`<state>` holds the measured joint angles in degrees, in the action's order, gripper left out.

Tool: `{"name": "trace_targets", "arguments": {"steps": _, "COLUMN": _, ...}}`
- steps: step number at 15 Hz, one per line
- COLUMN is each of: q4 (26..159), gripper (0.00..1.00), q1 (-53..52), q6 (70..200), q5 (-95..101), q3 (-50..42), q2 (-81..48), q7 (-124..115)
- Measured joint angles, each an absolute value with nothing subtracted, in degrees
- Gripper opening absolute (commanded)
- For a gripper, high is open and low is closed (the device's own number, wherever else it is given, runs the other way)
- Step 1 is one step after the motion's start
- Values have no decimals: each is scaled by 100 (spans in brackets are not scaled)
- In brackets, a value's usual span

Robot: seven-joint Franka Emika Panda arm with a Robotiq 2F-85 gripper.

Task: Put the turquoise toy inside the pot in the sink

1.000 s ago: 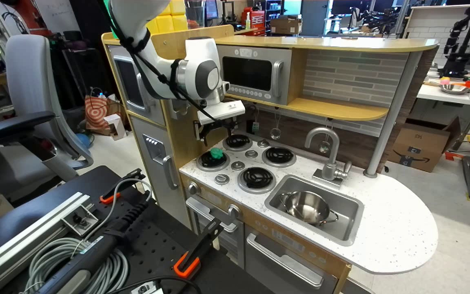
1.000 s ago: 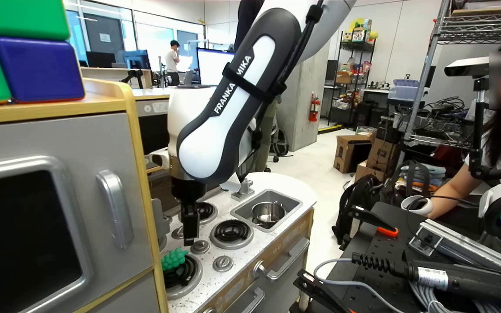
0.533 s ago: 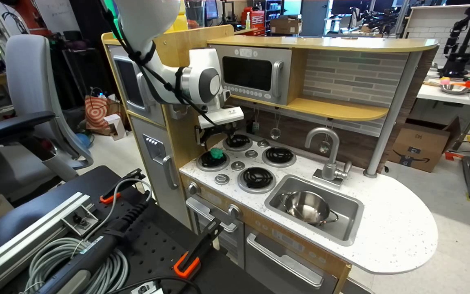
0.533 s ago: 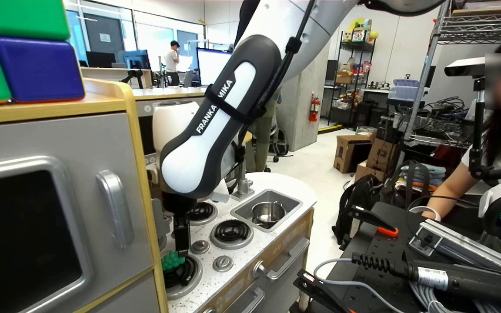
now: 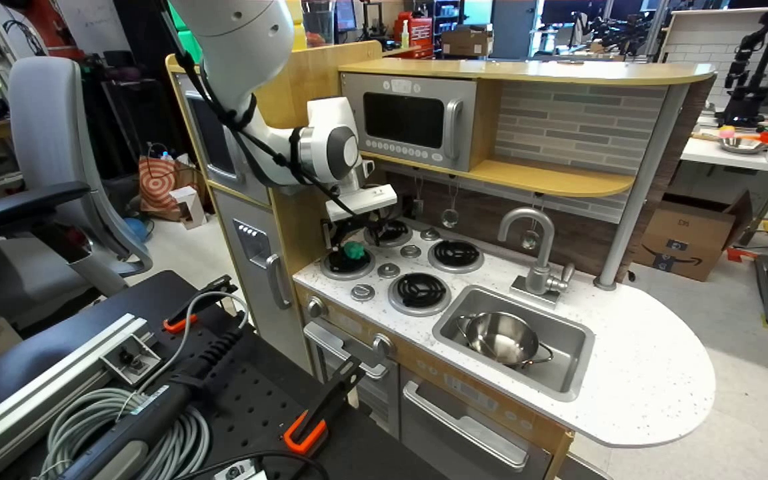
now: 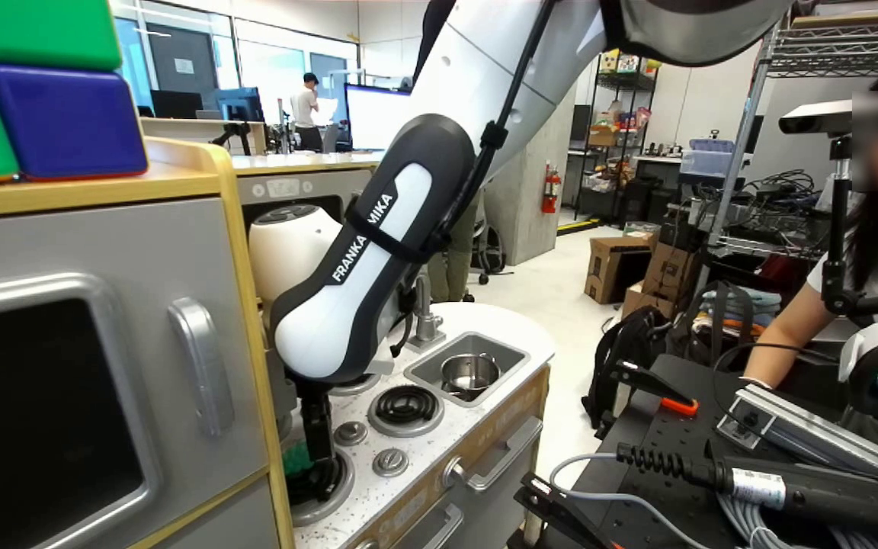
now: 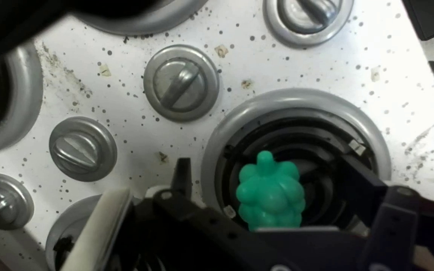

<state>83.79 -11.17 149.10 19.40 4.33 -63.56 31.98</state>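
A: Four burners point(image 5: 422, 293) on the white tabletop point(image 5: 644, 360), count them, four! And four round knobs point(image 5: 363, 292) in among them!

B: Four apiece! Down the front, two front knobs point(image 5: 383, 345), and below those, two long handles point(image 5: 464, 428)!

A: Across to the wrist view: one turquoise toy point(image 7: 271, 192), a single one, and one pincer point(image 7: 265, 158)!

B: One sink point(image 5: 561, 357), one pot point(image 5: 504, 337) in it, one faucet point(image 5: 541, 277) right beside! Single, single, single!

A: And on the dark tabletop point(image 5: 271, 383), two orange-and-black clamps point(image 5: 327, 400)!

B: A pair, yes! In an exterior view, two green blocks point(image 6: 43, 34) and two blue blocks point(image 6: 69, 122), one blue merely a sliver at the edge!
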Motion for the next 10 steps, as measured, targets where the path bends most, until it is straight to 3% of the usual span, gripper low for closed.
{"name": "trace_targets", "arguments": {"steps": 8, "q4": 8283, "gripper": 3, "q1": -1124, "q6": 14644, "q5": 2140, "q3": 425, "q2": -6382, "q7": 3156}}
{"name": "trace_targets", "arguments": {"steps": 10, "q4": 8279, "gripper": 0, "q1": -1125, "q6": 14628, "q5": 2140, "q3": 425, "q2": -6385, "q7": 3146}}
